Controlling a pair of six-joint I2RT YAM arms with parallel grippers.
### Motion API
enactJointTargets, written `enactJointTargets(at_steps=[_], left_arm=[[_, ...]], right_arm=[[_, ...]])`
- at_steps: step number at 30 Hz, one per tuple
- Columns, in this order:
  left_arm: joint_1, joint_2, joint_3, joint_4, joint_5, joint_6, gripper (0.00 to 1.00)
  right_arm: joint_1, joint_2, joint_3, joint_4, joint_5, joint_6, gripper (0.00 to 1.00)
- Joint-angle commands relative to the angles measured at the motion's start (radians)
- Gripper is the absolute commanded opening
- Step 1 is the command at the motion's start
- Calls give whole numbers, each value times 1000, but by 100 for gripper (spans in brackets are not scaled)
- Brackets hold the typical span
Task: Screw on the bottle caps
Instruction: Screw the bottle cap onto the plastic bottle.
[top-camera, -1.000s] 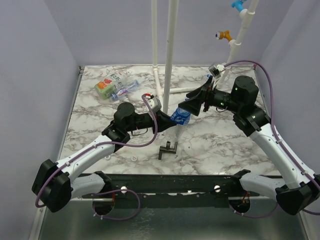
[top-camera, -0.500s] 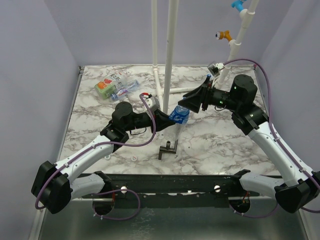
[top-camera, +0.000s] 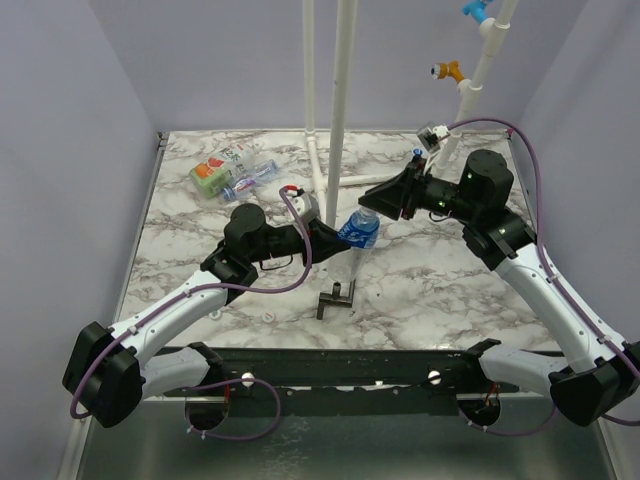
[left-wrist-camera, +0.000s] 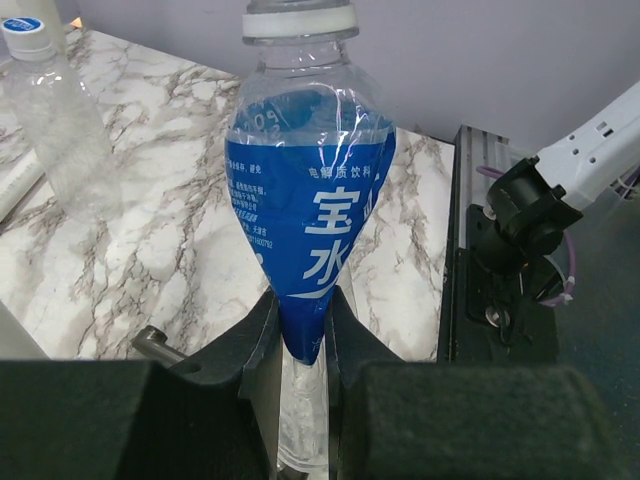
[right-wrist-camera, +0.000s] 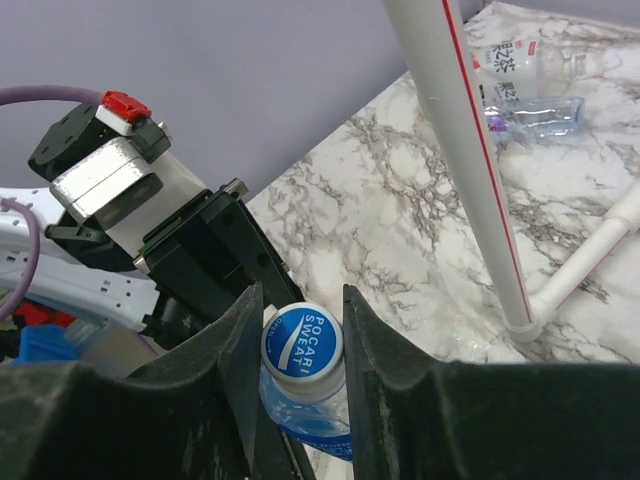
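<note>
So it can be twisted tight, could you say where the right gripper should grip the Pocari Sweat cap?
Pinch the Pocari Sweat cap across its round rim, coming end-on along the bottle; the left gripper clamps its body, leaving that end free.

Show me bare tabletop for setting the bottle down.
Barest: the marble between the black tool and the right arm, and the left edge strip in front of the loose bottles. Crowded: centre, around the held bottle and white pipes.
</note>
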Motion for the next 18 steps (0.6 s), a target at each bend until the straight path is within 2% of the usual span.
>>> enactJointTargets(at_steps=[1, 7, 18], left_arm=[[6, -1, 38, 16, -141, -22, 0], [-57, -22, 71, 7, -385, 7, 0], [-316, 94, 216, -28, -904, 215, 0]], right_arm=[[5, -2, -17, -48, 60, 14, 30], [5, 13, 2, -164, 215, 44, 23], [8, 22, 43, -367, 426, 180, 19]])
